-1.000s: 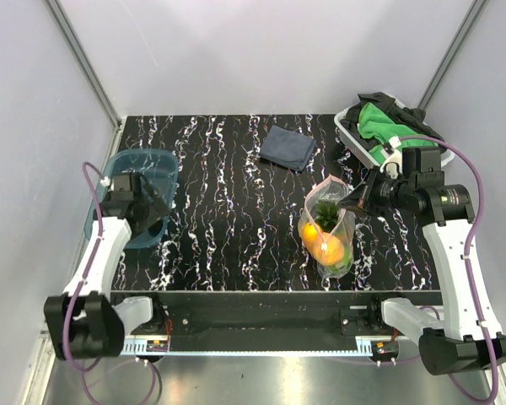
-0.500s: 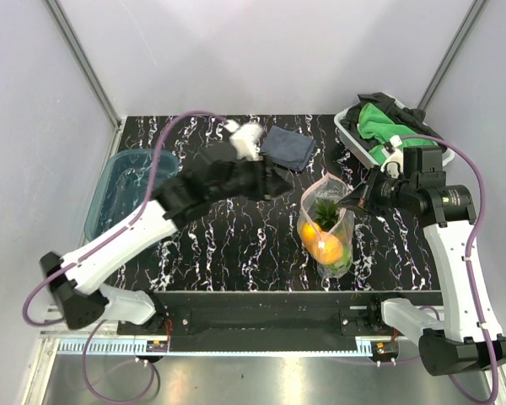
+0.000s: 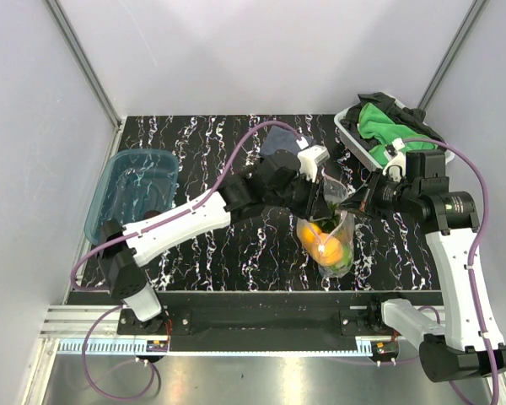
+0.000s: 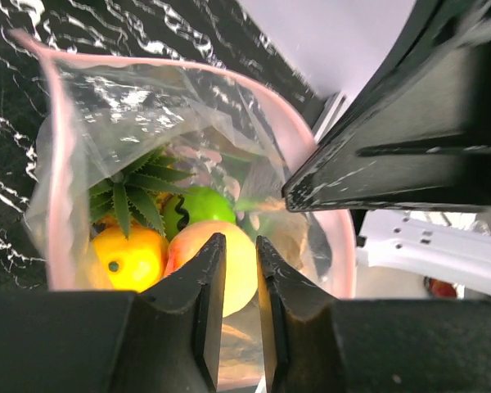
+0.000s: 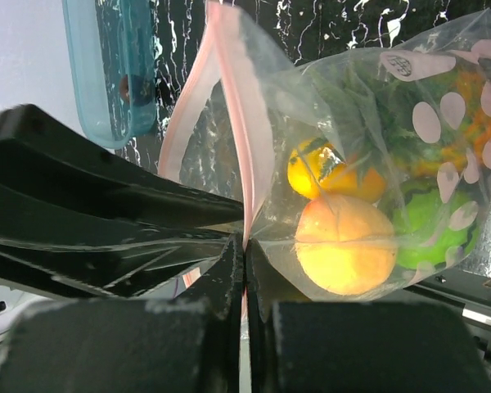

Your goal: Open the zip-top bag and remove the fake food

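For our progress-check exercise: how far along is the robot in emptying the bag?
Done: the bag has its mouth spread open. In hand: the right gripper pinches its rim, while the left gripper, jaws narrowly apart and empty, hovers at the mouth. Left: most of the food lies inside; one dark piece is already out, in the blue tub.

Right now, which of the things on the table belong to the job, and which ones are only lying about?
For the job: zip-top bag; fake food inside it; right gripper, pinching the bag's pink strip; left gripper, at the bag's mouth; blue tub, for the food taken out.
Lying about: dark cloth; white basket holding green cloths.
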`<act>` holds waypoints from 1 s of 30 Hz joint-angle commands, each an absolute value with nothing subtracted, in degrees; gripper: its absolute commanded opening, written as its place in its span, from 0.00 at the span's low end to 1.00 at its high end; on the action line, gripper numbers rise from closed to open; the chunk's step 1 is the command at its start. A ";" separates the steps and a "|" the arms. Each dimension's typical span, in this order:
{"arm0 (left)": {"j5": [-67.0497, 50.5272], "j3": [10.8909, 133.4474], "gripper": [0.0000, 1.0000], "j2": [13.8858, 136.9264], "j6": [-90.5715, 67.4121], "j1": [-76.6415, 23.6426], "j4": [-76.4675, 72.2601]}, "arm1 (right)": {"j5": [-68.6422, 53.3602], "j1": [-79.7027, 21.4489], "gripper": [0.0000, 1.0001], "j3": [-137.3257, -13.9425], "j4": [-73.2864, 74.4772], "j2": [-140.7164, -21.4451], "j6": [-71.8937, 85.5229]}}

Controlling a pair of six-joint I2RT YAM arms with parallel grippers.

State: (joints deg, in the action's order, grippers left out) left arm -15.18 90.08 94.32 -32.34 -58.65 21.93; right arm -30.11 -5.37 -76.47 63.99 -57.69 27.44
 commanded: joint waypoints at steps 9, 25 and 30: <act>-15.65 97.91 0.23 99.75 -29.00 -59.85 27.42 | -32.26 -5.89 0.00 -80.42 62.93 -57.57 27.77; -16.00 93.52 0.65 102.92 -25.67 -61.96 32.17 | -33.66 -5.89 0.00 -80.42 62.31 -58.27 27.60; -14.85 93.08 0.75 103.54 -25.31 -62.49 32.26 | -33.66 -5.89 0.00 -80.77 62.93 -58.88 27.33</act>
State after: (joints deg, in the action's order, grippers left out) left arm -15.84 93.49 103.26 -26.44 -61.80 32.49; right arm -31.35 -5.37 -78.52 64.62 -58.85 27.20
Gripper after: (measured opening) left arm 0.722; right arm 0.010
